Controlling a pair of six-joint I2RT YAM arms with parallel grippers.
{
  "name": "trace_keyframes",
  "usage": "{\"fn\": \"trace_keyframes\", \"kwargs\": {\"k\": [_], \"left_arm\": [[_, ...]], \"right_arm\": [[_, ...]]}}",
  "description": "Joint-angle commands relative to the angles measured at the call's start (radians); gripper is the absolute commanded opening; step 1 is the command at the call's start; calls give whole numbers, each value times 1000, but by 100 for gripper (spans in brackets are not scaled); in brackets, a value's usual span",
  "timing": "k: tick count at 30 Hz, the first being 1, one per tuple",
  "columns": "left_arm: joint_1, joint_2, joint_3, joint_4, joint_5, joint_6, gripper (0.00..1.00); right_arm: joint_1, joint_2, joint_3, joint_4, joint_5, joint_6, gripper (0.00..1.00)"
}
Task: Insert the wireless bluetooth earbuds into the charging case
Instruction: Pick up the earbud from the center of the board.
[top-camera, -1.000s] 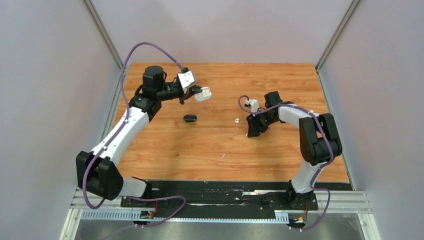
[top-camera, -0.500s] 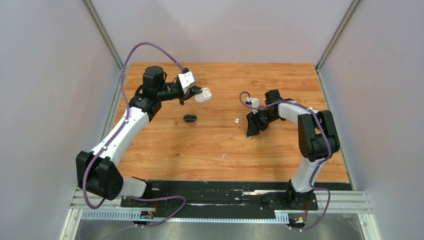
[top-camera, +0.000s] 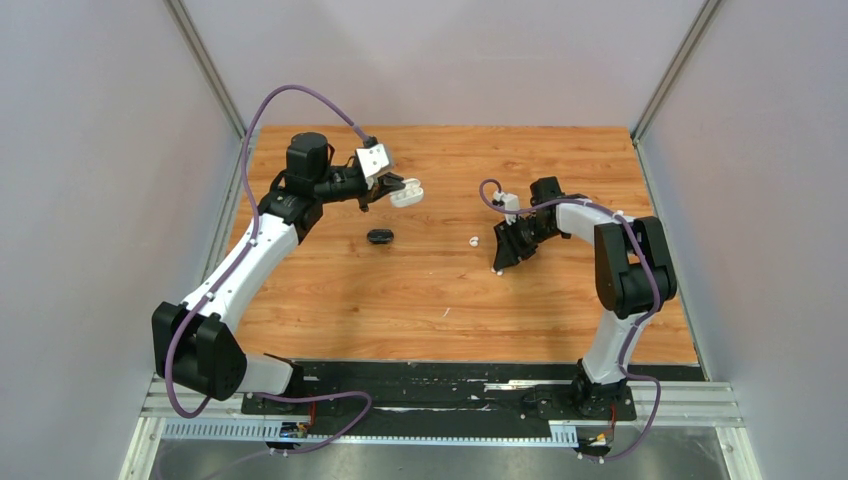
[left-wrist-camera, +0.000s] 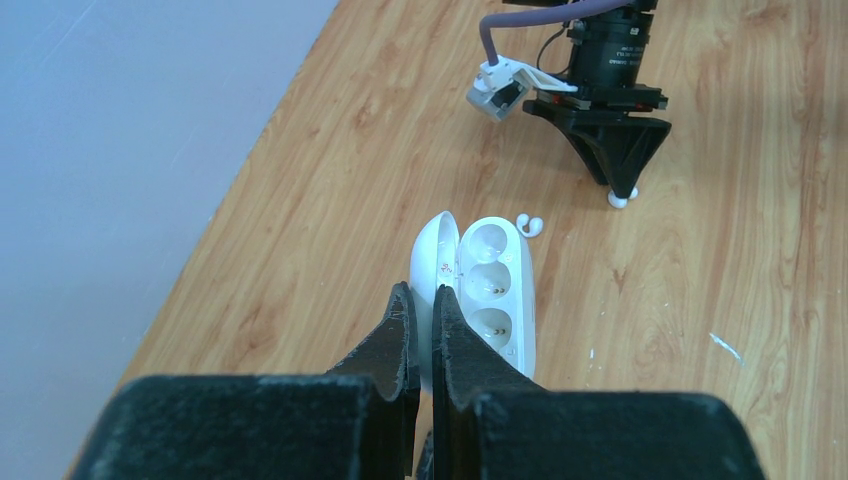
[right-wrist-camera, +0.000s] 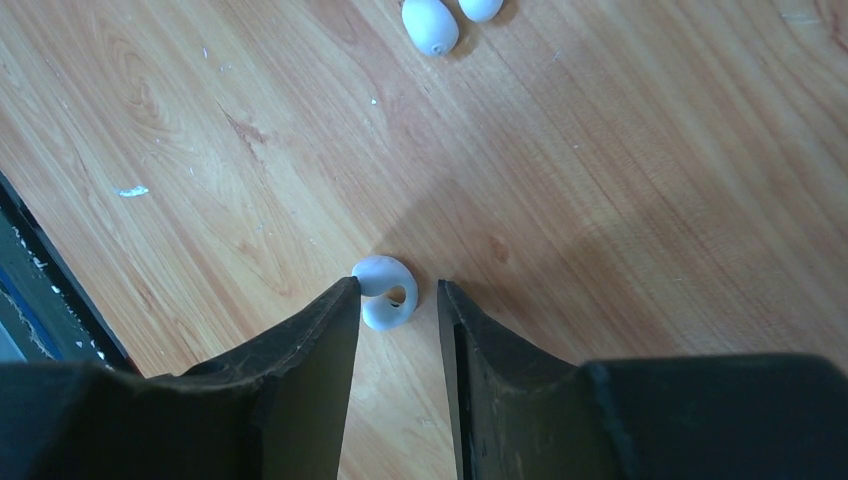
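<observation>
My left gripper (left-wrist-camera: 422, 295) is shut on the lid of an open white charging case (left-wrist-camera: 497, 290), held above the table at back left (top-camera: 406, 193); its earbud wells show empty. My right gripper (right-wrist-camera: 397, 288) is open, tips down on the wood, straddling a white C-shaped earbud (right-wrist-camera: 385, 292). The bud touches the left finger (right-wrist-camera: 345, 300) and stands apart from the right one. A second white earbud (right-wrist-camera: 432, 24) lies just beyond, also visible from the top camera (top-camera: 473, 240). No black earbuds show.
A small black case (top-camera: 379, 236) lies on the wooden table (top-camera: 420, 300) between the arms, nearer the left one. Grey walls close in the table's left, right and back sides. A black rail (top-camera: 440, 385) runs along the near edge.
The right gripper shifted slightly toward the back left over the white earbud. The left arm and the white case have barely moved.
</observation>
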Motion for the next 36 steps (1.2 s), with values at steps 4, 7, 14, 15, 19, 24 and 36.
{"fn": "trace_keyframes", "kwargs": {"k": [4, 7, 14, 15, 19, 24, 36], "left_arm": [[-5, -10, 41, 3, 20, 5, 0], [-5, -7, 41, 7, 20, 6, 0], [-5, -5, 36, 7, 23, 1, 0], [-5, -4, 35, 8, 23, 0, 0], [-5, -3, 35, 14, 24, -6, 0], [-4, -3, 34, 13, 22, 1, 0], [-5, 3, 38, 7, 27, -2, 0]], "right_arm": [[31, 2, -64, 58, 137, -59, 40], [40, -18, -89, 67, 139, -53, 39], [42, -31, -102, 83, 154, -51, 31], [42, -31, -100, 83, 153, -50, 30], [41, -44, -95, 85, 155, -39, 21], [42, -60, -76, 72, 168, -27, 23], [33, -123, -3, -14, 105, -38, 0]]}}
